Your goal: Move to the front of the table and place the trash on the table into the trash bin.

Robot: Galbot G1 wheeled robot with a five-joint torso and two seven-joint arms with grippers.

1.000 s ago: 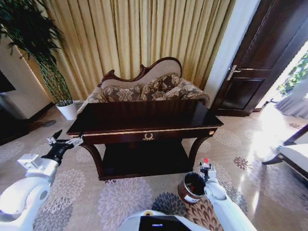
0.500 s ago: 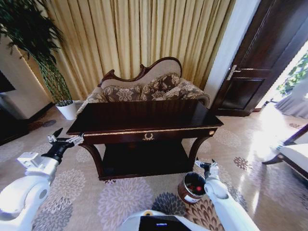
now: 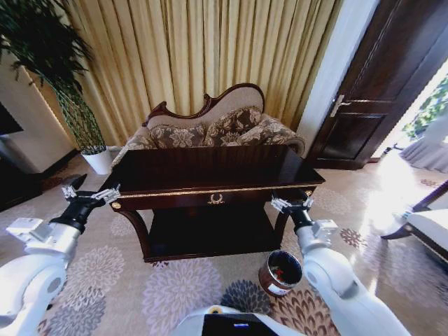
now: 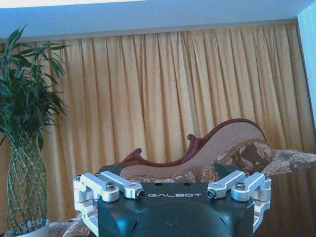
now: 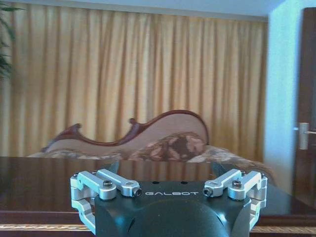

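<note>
Jaws on both sides are spread wide and holding nothing: our left gripper [image 3: 89,197] hangs off the left front corner of the worktop [image 3: 210,171], and our right gripper [image 3: 290,204] sits above table height, just in front of the right front corner. The dark top looks bare from up here and from both wrist cameras, no litter that we can make out. The trash bin [image 3: 278,274] stands on the carpet by the right front leg, below and a bit nearer us than the right gripper, with something red [image 3: 280,270] inside, likely the bottle's cap or label, too small to be sure. So the right arm is clearly nearer the bin. Looks about done to us.
</note>
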